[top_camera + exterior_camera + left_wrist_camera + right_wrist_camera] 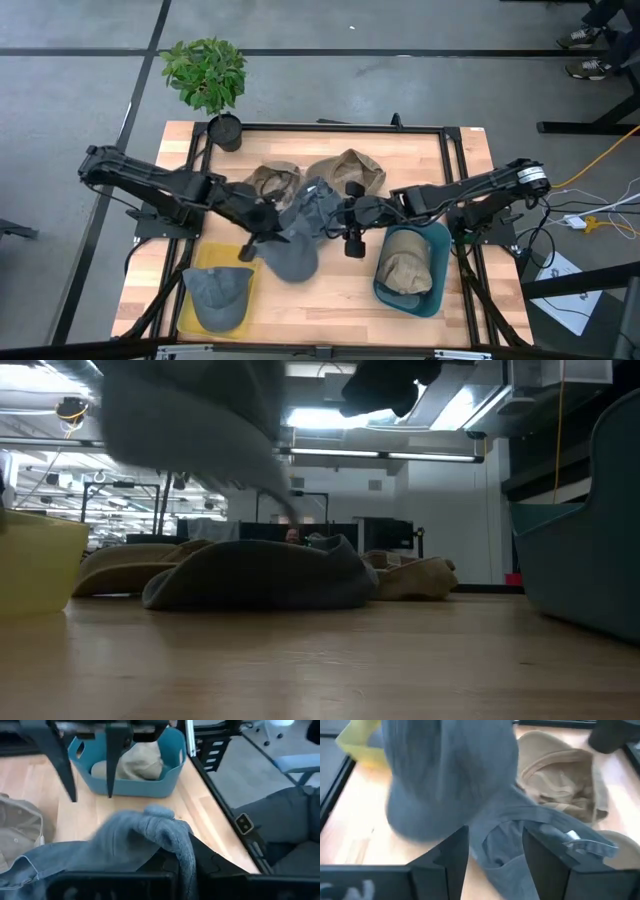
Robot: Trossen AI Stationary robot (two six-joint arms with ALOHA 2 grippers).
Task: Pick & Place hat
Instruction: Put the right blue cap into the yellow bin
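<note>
Lifting a soft grey cap (292, 255) between yellow bin (190, 310) and teal bin (437, 290).
We judge it light and floppy; our left gripper (262, 232) pinches its crown fabric, while our right gripper (352, 215) hangs parted nearby.

floor (80, 80): grey (dark seams) | ceiling lights (380, 456): lit
</note>
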